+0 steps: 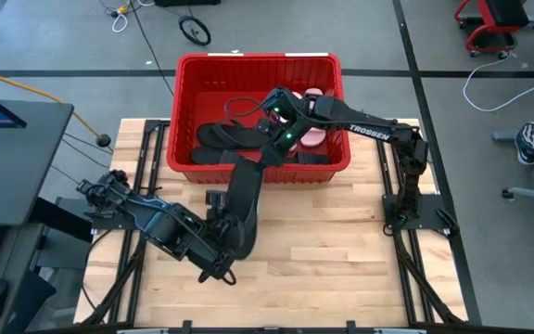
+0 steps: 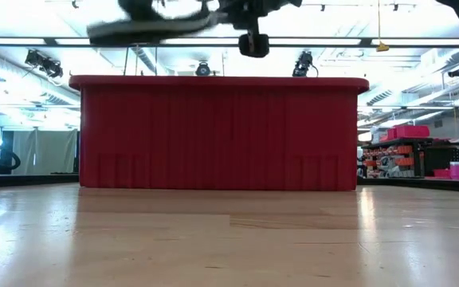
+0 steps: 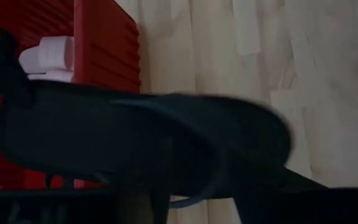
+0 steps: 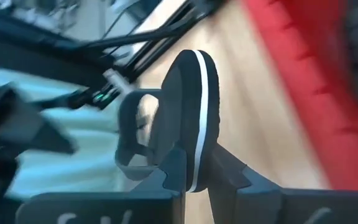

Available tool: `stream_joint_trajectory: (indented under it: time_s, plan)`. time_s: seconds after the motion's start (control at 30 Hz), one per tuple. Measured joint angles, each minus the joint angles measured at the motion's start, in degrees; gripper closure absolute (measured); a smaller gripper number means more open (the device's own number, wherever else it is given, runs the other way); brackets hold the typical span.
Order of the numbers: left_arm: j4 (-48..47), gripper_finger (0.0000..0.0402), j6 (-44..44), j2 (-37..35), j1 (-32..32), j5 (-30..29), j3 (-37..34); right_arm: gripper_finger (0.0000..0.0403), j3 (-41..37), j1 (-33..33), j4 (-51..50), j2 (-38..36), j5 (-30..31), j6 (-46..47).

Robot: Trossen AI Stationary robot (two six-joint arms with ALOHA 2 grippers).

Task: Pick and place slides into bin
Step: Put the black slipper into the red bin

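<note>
Well, nearest is the pale wooden tabletop [image 1: 341, 241]. The left arm reaches across it, and the left jaws let go of a flat black thong flip-flop [image 3: 142, 143] at the near wall of the big red plastic bin [image 1: 185, 111]. The right jaws hang over the bin too. They pinch that same flip-flop, with a white stripe round its sole [image 4: 194, 118], by the sole's edge, so it stands on its side.

Down inside the bin lie another black flip-flop [image 1: 216, 137], the pale pink slides [image 1: 315, 137] and a black slide [image 1: 311, 159].

These sandals look light, soft and bendy, and a drop should not break them. I think the best hold is the sole's edge near the middle, so the ends do not droop much.
</note>
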Motion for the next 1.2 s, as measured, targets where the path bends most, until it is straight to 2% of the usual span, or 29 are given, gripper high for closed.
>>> stream_joint_trajectory:
  time_s: [0.2,0.5,0.73,0.87,1.1,1.2]
  plan:
    - [0.0,0.0220,-5.5,0.0,0.0,0.2,0.0,0.0362,0.0,-5.0,4.2,0.0,10.7,-0.6]
    - [-0.1,0.0231,-14.0,0.0,0.0,0.4,0.0,0.0362,0.0,-17.9,36.9,0.0,9.1,15.6]
    - [-0.4,0.0245,-13.5,-0.3,1.6,0.4,0.0,0.0362,0.0,-24.9,32.4,1.1,18.7,13.5]
    - [-0.4,0.0254,-9.5,-1.0,4.6,0.2,0.0,0.0362,0.0,-27.2,33.1,4.9,18.7,13.9]
    - [-0.5,0.0273,-5.5,-1.8,10.5,0.0,0.0,0.0362,-0.1,-26.9,35.5,15.8,16.7,23.5]
    - [-0.5,0.0284,-5.4,-1.9,13.1,0.0,0.0,0.0361,-0.1,-25.9,37.9,18.1,18.6,23.4]
